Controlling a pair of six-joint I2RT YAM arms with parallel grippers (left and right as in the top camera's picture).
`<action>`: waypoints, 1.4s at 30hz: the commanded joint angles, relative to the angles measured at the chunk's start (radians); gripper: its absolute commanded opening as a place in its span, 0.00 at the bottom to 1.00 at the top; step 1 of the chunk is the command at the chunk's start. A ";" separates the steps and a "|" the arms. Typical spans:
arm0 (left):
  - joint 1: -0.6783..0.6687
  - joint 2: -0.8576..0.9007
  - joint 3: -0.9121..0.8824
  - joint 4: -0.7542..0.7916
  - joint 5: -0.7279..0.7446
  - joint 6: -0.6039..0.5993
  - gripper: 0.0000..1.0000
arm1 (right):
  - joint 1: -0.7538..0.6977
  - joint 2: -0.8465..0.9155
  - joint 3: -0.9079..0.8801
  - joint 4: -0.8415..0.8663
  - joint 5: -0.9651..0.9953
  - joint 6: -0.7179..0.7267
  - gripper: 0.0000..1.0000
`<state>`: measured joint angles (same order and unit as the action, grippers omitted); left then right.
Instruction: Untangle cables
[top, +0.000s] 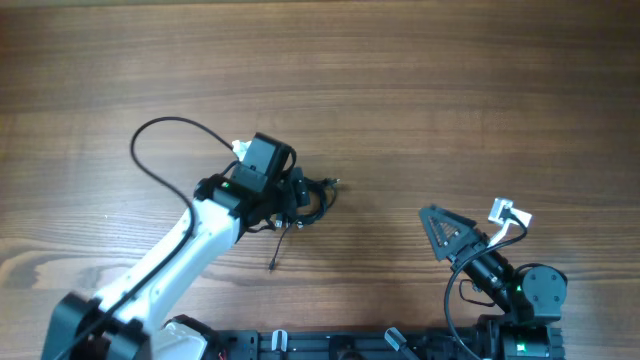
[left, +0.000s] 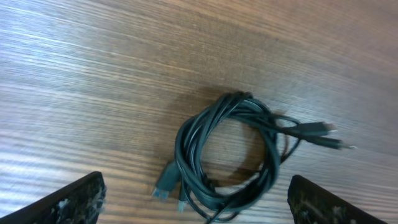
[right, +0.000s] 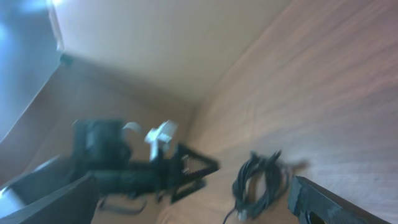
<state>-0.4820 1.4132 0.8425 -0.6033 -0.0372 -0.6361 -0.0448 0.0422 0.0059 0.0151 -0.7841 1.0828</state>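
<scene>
The cables (top: 312, 196) are a small coil of thin black wires on the wooden table, with plug ends sticking out to the right and one loose strand (top: 273, 262) trailing toward the front. In the left wrist view the coil (left: 229, 155) lies flat between my fingers, with its plugs at the right and at the lower left. My left gripper (top: 296, 197) is open just above the coil, its fingers (left: 196, 210) spread to either side of it. My right gripper (top: 441, 233) is open and empty at the front right, well away from the coil. The blurred right wrist view shows the coil (right: 258, 183) ahead.
The left arm's own thick black cable (top: 150, 150) loops out over the table to the left of its wrist. The left arm's gripper (right: 186, 169) shows in the right wrist view, left of the coil. Bare wooden table (top: 450, 90) stretches across the back.
</scene>
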 joint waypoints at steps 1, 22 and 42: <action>0.005 0.088 0.014 0.043 0.033 0.060 0.90 | -0.005 0.002 0.000 -0.006 -0.153 -0.064 1.00; 0.005 0.258 0.014 0.161 0.009 0.052 0.43 | -0.005 0.015 -0.001 -0.021 -0.234 -0.167 1.00; 0.037 0.139 0.014 0.144 -0.023 -0.005 0.04 | -0.005 0.172 0.015 -0.001 -0.192 -0.363 1.00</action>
<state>-0.4633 1.6451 0.8429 -0.4473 -0.0395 -0.5911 -0.0448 0.1768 0.0063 0.0055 -1.0004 0.7773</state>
